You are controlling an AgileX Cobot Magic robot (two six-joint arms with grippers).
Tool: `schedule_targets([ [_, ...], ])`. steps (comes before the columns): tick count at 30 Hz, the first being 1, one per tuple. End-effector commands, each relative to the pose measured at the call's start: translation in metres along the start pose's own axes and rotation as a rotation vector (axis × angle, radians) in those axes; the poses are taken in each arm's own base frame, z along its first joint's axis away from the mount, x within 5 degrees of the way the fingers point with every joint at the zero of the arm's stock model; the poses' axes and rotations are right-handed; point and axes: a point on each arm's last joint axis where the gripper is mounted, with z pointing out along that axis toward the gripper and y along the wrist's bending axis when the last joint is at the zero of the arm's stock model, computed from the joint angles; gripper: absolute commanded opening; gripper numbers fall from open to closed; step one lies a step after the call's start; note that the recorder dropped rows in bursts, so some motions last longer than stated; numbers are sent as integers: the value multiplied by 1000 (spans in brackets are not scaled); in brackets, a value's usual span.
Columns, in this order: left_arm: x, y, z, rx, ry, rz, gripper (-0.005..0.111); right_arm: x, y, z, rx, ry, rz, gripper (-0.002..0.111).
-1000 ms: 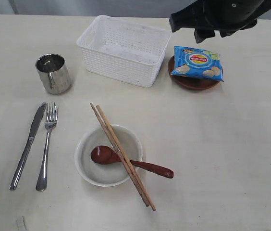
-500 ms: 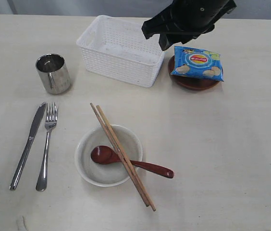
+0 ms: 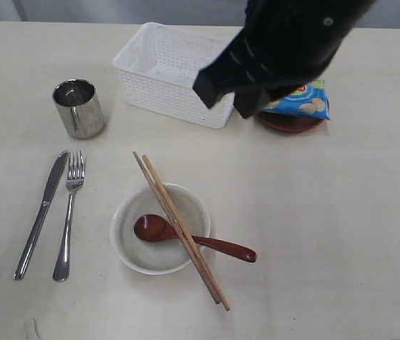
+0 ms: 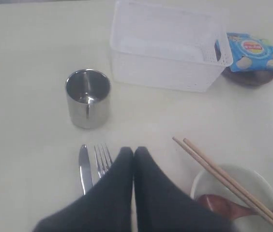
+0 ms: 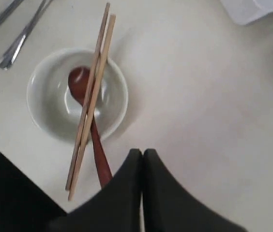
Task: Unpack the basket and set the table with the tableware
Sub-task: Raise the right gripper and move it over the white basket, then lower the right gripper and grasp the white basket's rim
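Observation:
The white basket (image 3: 164,67) stands empty at the back of the table (image 3: 342,212). A steel cup (image 3: 78,108) stands at the left, with the knife (image 3: 40,212) and fork (image 3: 69,212) side by side in front of it. The pale bowl (image 3: 150,255) holds the red-brown spoon (image 3: 154,229), and the chopsticks (image 3: 200,265) lie across its rim. The reddish-brown plate (image 3: 289,123) is partly hidden under a blue chips bag. My right gripper (image 5: 143,152) is shut and empty, hovering high between bowl and basket. My left gripper (image 4: 133,150) is shut and empty above the fork (image 4: 102,159).
The blue chips bag (image 3: 308,99) lies on the plate, half covered by my dark right arm (image 3: 285,42), which also hides the basket's right corner. A dark edge shows in the right wrist view beside the bowl (image 5: 112,82).
My right arm has swung from the back right towards the left and front, now covering the basket's right corner and most of the chips bag. Nothing on the table has moved.

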Motion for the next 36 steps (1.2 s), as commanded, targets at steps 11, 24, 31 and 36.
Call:
schedule_targets([
  [11, 1, -1, 0, 14, -2, 8, 0, 109, 20, 18, -21, 179, -71, 0],
  [24, 6, -1, 3, 12, 11, 8, 0, 90, -37, -13, 564, -38, 67, 0],
  [31, 6, -1, 3, 12, 11, 8, 0, 51, -59, -15, 438, -109, 189, 0],
  [36, 6, -1, 3, 12, 10, 13, 0, -8, -66, 6, 393, -95, 161, 0],
])
